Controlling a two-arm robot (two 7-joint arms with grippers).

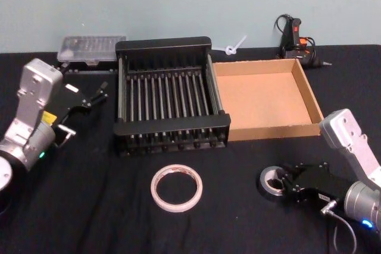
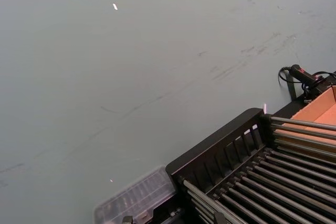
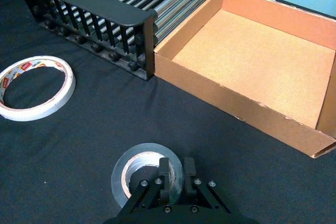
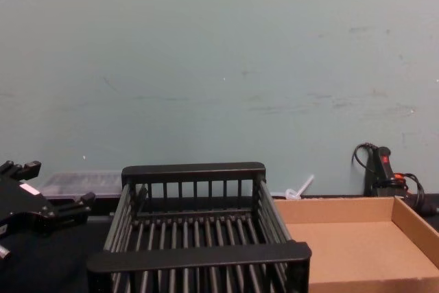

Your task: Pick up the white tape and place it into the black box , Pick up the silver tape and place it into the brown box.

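Gripping the silver tape [image 3: 148, 174], your right gripper [image 3: 175, 174] pinches its wall; next, lift it to the brown box [image 3: 220, 99]. Left gripper [image 1: 89, 95] waits open.

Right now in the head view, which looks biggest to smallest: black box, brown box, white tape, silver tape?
1. Black box and brown box: the black one looks bigger.
2. White tape.
3. Silver tape, with the right gripper on it.

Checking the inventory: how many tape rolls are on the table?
2. The white tape lies in front of the black box; the silver tape lies to its right, at the right gripper.
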